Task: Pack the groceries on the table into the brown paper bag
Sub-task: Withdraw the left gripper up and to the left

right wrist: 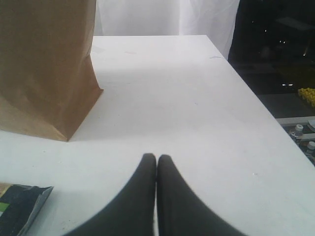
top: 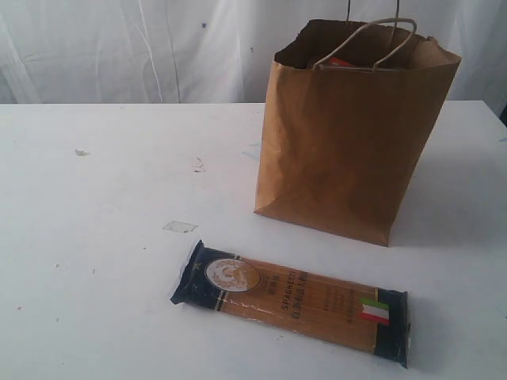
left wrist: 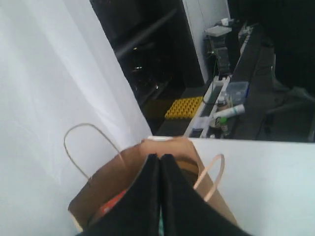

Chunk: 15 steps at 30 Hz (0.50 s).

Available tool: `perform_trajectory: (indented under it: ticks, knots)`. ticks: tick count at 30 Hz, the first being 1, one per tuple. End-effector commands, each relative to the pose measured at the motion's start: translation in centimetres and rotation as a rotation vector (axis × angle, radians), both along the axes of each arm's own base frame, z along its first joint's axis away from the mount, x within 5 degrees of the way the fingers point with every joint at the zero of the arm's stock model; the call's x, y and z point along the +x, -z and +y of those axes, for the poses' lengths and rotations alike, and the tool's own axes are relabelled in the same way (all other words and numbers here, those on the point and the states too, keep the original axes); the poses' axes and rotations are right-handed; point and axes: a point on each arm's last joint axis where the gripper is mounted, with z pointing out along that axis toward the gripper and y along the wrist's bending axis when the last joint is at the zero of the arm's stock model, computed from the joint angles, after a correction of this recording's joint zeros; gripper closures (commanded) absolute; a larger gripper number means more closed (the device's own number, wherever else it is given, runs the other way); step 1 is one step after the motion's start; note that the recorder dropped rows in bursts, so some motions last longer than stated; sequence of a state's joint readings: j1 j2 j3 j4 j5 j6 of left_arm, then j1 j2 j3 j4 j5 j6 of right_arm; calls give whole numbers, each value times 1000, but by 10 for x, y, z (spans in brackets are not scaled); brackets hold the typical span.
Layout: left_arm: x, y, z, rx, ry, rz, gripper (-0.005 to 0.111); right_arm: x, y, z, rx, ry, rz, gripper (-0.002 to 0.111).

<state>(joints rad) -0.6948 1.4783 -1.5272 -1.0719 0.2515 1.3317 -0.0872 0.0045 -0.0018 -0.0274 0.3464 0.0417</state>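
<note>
Toward the upper right of the exterior view, your brown paper bag [top: 348,150] stood upright on the table [top: 95,237], mouth open, with a red-topped item [top: 342,62] peeking over its rim. Across the lower middle lay the spaghetti pack [top: 293,301], flat and slanted, apart from the bag and close to the frame's bottom edge. That view showed neither arm.

Only the left wrist view showed your left fingers [left wrist: 145,196], pressed together and holding nothing, above the bag's open mouth, with an orange-red thing [left wrist: 110,206] inside it. Only the right wrist view showed your right fingers [right wrist: 145,196], likewise pressed together and empty, over bare table, with the bag's base corner and one dark end of the pack nearby.

You had wide open table across the left of the exterior view. Both wrist views showed the table's side edge, with dark room beyond it.
</note>
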Motion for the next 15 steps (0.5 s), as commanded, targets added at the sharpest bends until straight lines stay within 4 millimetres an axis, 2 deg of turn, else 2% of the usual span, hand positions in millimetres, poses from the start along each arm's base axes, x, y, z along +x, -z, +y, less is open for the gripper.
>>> perform_trajectory:
  ticks: [1, 4, 7, 11, 15]
  knots:
    - [5, 36, 34, 163, -147, 76, 107, 0, 0, 0, 1, 3, -6, 108]
    - [26, 77, 79, 188, -317, 298, 107, 0, 0, 0, 1, 3, -6, 108]
    - [41, 121, 140, 157, -550, 504, 107, 0, 0, 0, 1, 3, -6, 108]
    - [44, 159, 192, 150, -738, 628, 107, 0, 0, 0, 1, 3, -6, 108]
    - [38, 193, 248, 54, -1022, 711, 107, 0, 0, 0, 1, 3, -6, 108]
